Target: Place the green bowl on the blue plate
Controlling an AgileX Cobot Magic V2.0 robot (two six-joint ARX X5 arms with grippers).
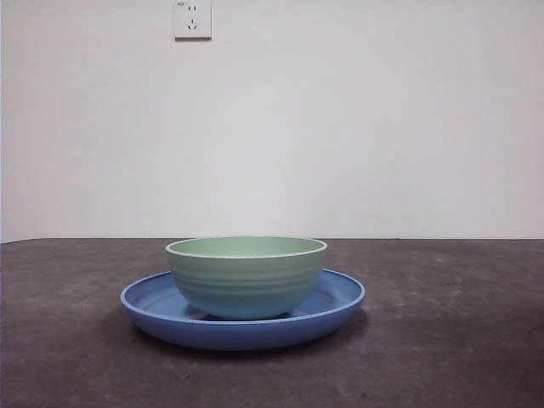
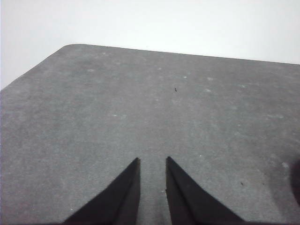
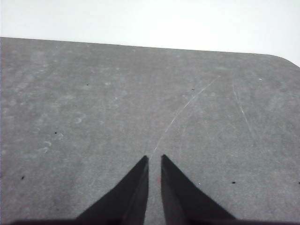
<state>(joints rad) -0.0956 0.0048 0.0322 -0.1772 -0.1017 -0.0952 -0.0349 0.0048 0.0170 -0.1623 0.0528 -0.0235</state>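
The green bowl [image 1: 246, 276] stands upright in the middle of the blue plate [image 1: 336, 308], which rests on the dark table near the centre of the front view. No arm shows in the front view. My left gripper [image 2: 153, 161] hangs over bare table with its jaws close together and nothing between them. My right gripper [image 3: 154, 158] is also over bare table, its jaws nearly touching and empty. Neither wrist view shows the bowl or the plate.
The dark grey table [image 1: 459, 340] stretches to both sides of the plate. A white wall with a socket [image 1: 192, 19] stands behind it. The table's rounded far corners show in the left wrist view [image 2: 70, 47] and the right wrist view [image 3: 281, 58].
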